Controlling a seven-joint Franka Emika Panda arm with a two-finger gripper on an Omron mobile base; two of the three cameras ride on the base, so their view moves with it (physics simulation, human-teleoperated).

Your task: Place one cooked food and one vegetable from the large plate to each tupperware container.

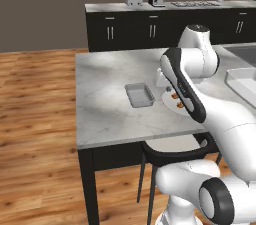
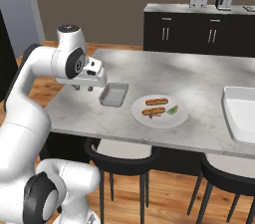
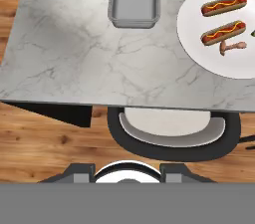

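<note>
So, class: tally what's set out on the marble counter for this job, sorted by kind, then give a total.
Hot dogs: 2
Green vegetable pieces: 1
Small brown food pieces: 1
Round plates: 1
Rectangular containers, grey and white: 2
Total: 7

Marble counter (image 2: 199, 76): grey container (image 2: 113, 94), large plate (image 2: 160, 118), white container (image 2: 240, 113)

Large plate (image 1: 169, 100) partly hidden behind arm only in left base view, white container (image 2: 241, 113) cut by frame edge, green veg (image 2: 173, 110) too small to ID
</note>
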